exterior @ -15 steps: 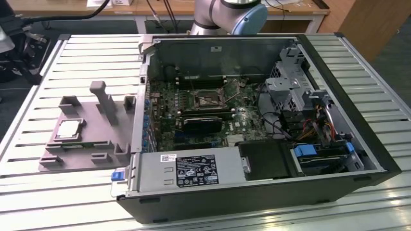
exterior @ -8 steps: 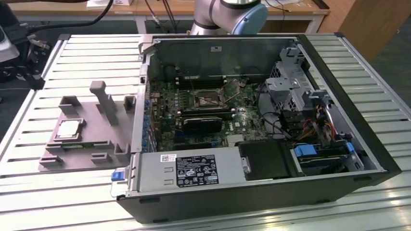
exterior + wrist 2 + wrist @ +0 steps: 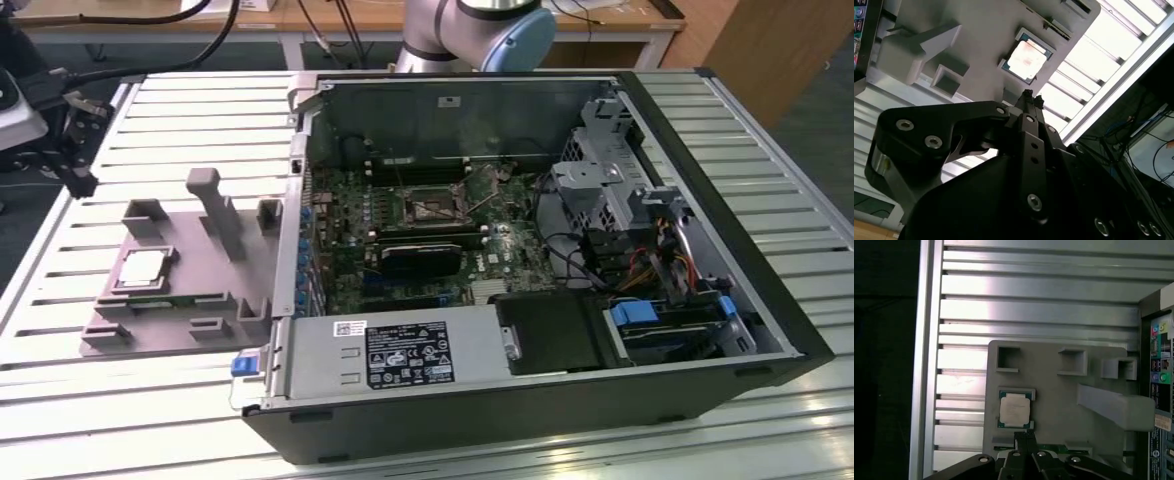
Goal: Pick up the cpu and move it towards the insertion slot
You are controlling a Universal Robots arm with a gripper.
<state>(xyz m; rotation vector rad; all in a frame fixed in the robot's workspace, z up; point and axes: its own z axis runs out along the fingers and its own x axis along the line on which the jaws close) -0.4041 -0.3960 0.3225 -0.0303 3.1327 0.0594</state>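
The cpu (image 3: 144, 268) is a small square chip with a silvery top. It lies flat in a recess of the grey fixture (image 3: 187, 235), at the exterior view's left, outside the computer case. Both wrist views show the cpu (image 3: 1026, 57) (image 3: 1014, 408) just past the fingertips. My gripper (image 3: 1024, 436) (image 3: 1029, 97) hovers above the fixture, apart from the chip. Its black fingers are shut together with nothing between them. In the exterior view the gripper (image 3: 80, 180) hangs at the left edge. The insertion slot (image 3: 430, 207) is a square socket with a metal frame, on the motherboard inside the open case.
The open computer case (image 3: 534, 420) lies on a ribbed metal table (image 3: 747, 130), with a power supply (image 3: 387, 355), cables and drive bays inside. The fixture has raised grey blocks and a tall post (image 3: 207, 200). A green memory stick (image 3: 1054, 446) lies beside the cpu.
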